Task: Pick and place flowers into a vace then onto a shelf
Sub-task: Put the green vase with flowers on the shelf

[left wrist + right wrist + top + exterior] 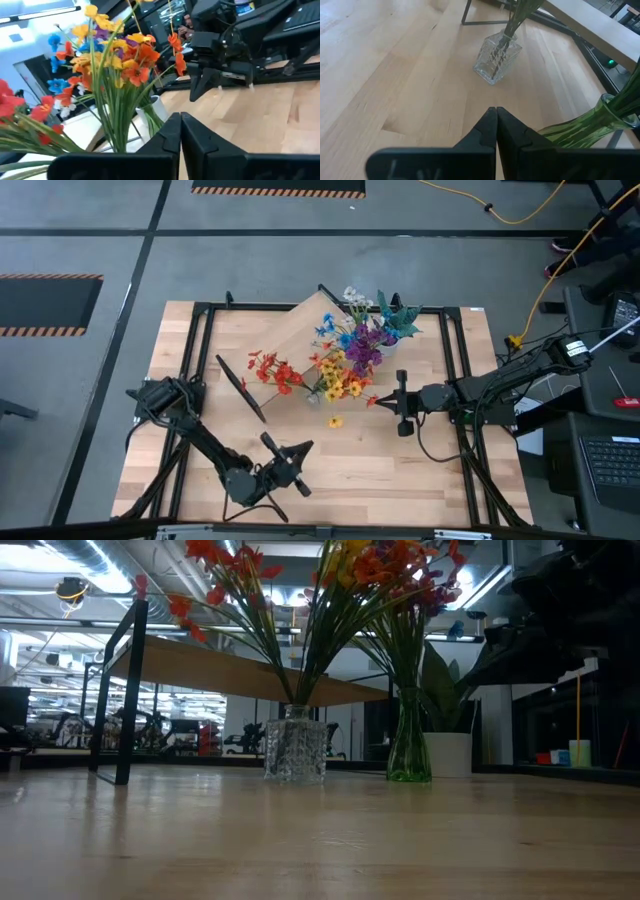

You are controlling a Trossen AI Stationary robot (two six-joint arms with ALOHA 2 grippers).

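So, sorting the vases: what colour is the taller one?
Green glass, clearest in the low view, beside the clear cut-glass vase.

The worktop (200, 400) is a light wood-plank surface. On it, toward the far middle, stands the shelf (300, 325), a light-wood plank on thin black legs. A clear cut-glass vase (295, 747) and, to its right, a green glass vase (408, 748) stand directly on the worktop, with a white pot (448, 753) just behind. One yellow bloom (335, 421) sticks out over the wood on its stem.
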